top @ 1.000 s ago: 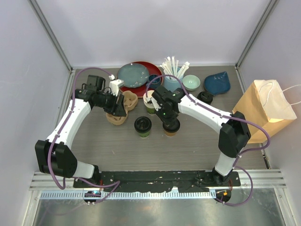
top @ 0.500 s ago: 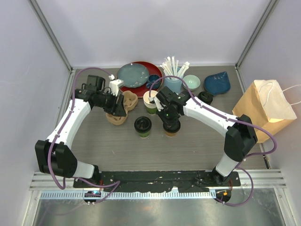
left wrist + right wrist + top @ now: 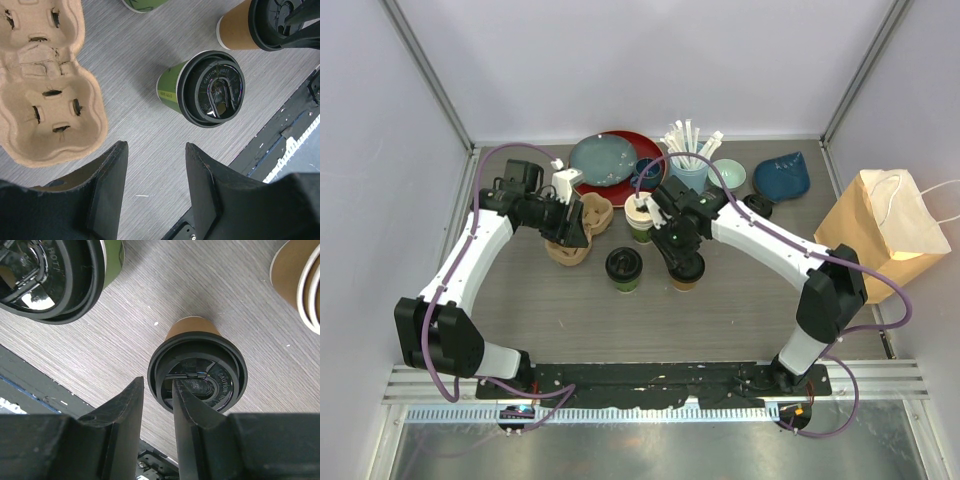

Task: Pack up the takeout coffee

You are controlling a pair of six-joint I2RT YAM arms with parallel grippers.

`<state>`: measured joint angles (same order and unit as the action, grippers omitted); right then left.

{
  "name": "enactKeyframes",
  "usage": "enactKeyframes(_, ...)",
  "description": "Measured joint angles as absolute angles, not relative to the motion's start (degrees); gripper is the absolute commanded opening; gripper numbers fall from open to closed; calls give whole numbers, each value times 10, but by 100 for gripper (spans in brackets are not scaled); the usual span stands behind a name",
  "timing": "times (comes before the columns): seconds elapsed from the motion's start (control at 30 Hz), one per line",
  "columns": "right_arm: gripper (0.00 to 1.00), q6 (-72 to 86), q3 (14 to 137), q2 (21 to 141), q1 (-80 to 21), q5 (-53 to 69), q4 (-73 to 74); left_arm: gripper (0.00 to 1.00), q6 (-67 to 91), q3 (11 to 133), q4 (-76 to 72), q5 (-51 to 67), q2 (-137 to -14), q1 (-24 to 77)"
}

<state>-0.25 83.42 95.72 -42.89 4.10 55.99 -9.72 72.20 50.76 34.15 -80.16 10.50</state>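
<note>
The green-sided takeout coffee cup (image 3: 623, 267) (image 3: 210, 90) (image 3: 50, 275) stands upright with its black lid on, in the middle of the table. Just to its right stands the brown-sided cup (image 3: 240, 32) (image 3: 200, 371), also lidded. My right gripper (image 3: 682, 258) (image 3: 157, 384) hangs over the brown cup's lid, jaws apart, straddling the near rim with one finger over the lid's hollow. My left gripper (image 3: 576, 222) (image 3: 155, 147) is open and empty above bare table, beside a cardboard cup carrier (image 3: 560, 252) (image 3: 45, 100).
A brown paper bag (image 3: 880, 230) stands at the right. Along the back are a red plate (image 3: 605, 158), a blue cup of straws (image 3: 688, 168), a small green bowl (image 3: 727, 173) and a blue dish (image 3: 782, 175). A lidless cup stack (image 3: 640, 222) (image 3: 300, 275) sits behind the brown cup.
My right gripper's jaws have parted over the brown cup's lid, and that arm has shifted slightly. The left arm and both cups have not moved.
</note>
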Motion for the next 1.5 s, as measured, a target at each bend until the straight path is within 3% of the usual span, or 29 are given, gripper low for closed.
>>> enactKeyframes(0.27, 41, 2, 895, 957, -429, 42, 573, 43, -90, 722, 512, 360, -802, 105)
enactKeyframes(0.5, 39, 45, 892, 944, -466, 64, 449, 32, -49, 714, 506, 389, -794, 132)
enactKeyframes(0.67, 34, 84, 835, 944, -480, 82, 365, 32, -7, 675, 480, 387, -794, 166)
enactKeyframes(1.5, 37, 107, 799, 976, -474, 88, 310, 31, 44, 670, 397, 345, -854, 213)
